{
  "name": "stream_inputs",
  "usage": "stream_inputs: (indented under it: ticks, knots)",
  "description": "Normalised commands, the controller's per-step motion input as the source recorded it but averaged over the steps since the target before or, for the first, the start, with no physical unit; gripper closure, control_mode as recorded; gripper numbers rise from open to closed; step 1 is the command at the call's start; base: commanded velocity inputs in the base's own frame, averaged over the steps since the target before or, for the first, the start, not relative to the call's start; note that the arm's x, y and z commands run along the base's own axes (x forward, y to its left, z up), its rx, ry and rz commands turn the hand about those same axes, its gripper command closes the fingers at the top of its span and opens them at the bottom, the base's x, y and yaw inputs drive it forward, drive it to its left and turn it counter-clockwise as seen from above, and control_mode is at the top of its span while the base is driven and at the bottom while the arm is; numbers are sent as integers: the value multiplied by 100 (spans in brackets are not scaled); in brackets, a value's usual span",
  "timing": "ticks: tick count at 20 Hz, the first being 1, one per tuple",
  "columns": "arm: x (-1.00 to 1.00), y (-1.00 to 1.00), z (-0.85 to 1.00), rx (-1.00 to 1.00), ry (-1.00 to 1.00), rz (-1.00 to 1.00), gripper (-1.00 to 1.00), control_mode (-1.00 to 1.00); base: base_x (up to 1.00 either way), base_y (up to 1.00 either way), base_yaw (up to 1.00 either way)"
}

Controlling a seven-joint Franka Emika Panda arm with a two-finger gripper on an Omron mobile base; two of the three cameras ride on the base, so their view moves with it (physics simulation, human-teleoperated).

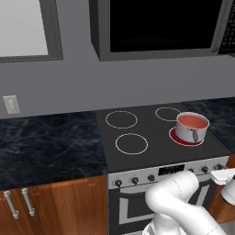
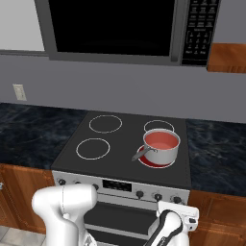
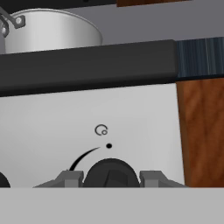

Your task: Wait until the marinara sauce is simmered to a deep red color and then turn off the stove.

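One steel pot (image 2: 161, 146) of salmon-red marinara sauce (image 2: 161, 140) sits on the glowing front right burner (image 1: 184, 138) of the stove (image 1: 151, 133), between dark stone counters. Low at the silver front panel, the hand (image 3: 110, 178) is clamped on the rightmost black knob (image 3: 110, 174), a finger at each side.

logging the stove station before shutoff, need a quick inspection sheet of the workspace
surface: black glass cooktop, four white burner rings; front right burner glows red.
job's things: salmon-red marinara sauce in a round steel saucepan on the lit burner.
clutter: nothing seen.
grippers: two-finger gripper straddling a black knob on the silver front panel, fingers at its sides.
cables: nothing seen.
surroundings: dark marble counters, black microwave above, wooden cabinets.
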Motion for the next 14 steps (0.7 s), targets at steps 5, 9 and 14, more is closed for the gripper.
stream_inputs:
  ticks: [5, 9, 14]
  knots:
    - [0, 0, 0, 0, 0, 0, 100, -100, 0, 0, 0]
    - [0, 0, 0, 0, 0, 0, 100, -100, 0, 0, 0]
    - [0, 0, 0, 0, 0, 0, 100, -100, 0, 0, 0]
